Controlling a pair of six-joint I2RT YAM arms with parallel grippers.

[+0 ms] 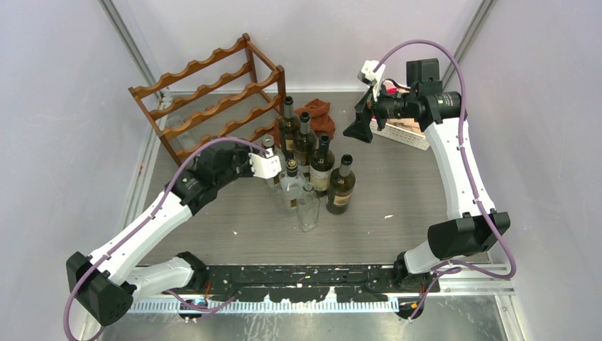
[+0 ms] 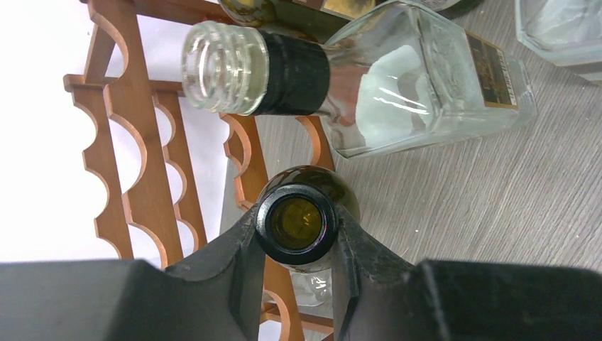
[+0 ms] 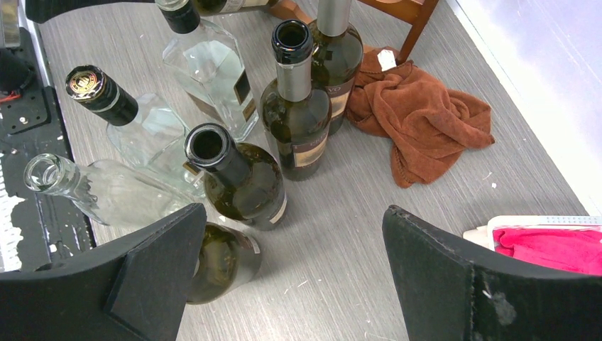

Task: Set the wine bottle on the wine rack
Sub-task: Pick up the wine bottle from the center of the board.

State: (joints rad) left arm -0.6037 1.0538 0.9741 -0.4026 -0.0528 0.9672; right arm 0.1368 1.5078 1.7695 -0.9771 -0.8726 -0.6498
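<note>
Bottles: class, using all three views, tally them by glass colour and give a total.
Dark green bottles: 5 (one gripped at the neck by the left end effector)
Clear bottles: 4
Total: 9

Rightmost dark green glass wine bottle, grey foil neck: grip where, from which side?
Probably the neck of the dark green bottle: it stands upright, another dark bottle crowds its left, bare grey table lies right. Come in level from the right with the open right gripper.
</note>
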